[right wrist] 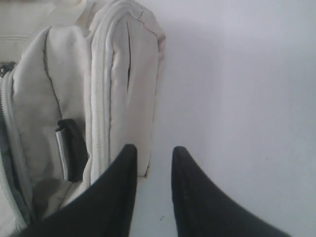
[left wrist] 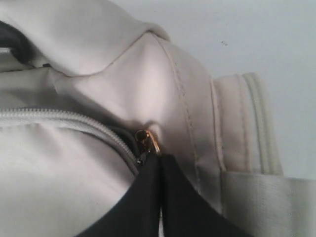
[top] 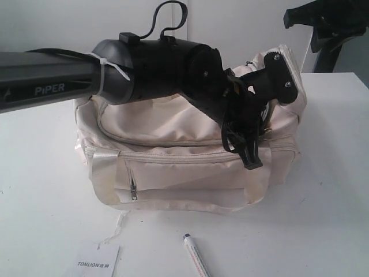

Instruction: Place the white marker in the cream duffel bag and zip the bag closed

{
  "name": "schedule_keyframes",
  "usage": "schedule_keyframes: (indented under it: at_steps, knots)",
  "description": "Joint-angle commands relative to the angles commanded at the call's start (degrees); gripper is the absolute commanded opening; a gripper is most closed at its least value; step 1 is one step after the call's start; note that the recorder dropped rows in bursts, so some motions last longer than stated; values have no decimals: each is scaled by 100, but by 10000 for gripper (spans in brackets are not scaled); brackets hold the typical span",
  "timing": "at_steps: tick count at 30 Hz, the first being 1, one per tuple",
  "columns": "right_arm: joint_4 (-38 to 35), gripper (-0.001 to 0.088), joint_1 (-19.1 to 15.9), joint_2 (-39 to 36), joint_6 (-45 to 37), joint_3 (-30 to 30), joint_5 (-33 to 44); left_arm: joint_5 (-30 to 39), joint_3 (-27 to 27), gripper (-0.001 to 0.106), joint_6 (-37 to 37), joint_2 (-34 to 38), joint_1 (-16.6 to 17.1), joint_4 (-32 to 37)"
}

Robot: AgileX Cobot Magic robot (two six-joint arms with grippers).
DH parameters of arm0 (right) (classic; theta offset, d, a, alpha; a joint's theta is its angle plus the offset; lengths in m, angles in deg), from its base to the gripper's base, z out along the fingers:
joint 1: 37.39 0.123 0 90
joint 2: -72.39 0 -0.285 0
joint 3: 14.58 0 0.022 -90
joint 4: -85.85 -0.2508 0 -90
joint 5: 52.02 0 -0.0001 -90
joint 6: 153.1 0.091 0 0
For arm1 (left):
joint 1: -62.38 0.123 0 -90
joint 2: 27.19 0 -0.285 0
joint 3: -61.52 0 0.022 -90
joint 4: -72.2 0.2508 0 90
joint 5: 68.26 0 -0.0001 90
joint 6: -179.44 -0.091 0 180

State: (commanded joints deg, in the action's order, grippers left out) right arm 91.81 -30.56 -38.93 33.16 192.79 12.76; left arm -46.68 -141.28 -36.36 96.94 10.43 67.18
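Cream fabric fills most of what we see. The large soft cream duffel bag sits mid-table, and its curved top zip is run shut along the stretch in view. The slim white marker, w/ dark tip and faint print on the barrel, lies flat on the white table. It's at 6 o'clock of the bag, apart from it, untouched. A flat white paper tag lies at 9 o'clock of the marker, near but not touching.

The left gripper hangs over the bag top, approx 3 o'clock of its middle. Its jaws are pressed together right at the small gold zip pull but do not hold it. The right gripper is spread w/ nothing btwn, over bare table just beside the bag's end panel.

We judge the bag still has to be opened before the marker goes in. The bag is soft and will sag or drag when the zip is tugged, so it prob. needs steadying at the end panel. The pull is tiny and slick and could slip out.

The marker should be light, stiff and smooth, and being round it could roll if nudged. We'd take it mid-barrel, fingers across its length, not at the tip.
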Motion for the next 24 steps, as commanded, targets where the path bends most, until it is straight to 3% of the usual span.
schedule_keyframes:
  at_steps: [9,13,19,24]
  knots:
    - [-11,243,0,0,0,0,-21,352,0,0,0,-389,0,450]
    - [-596,243,0,0,-217,0,-2,602,0,0,0,-457,0,463]
    - [-643,243,0,0,-267,0,89,632,0,0,156,-457,0,463]
    - [-643,243,0,0,-267,0,120,219,0,0,180,-355,-12,-208]
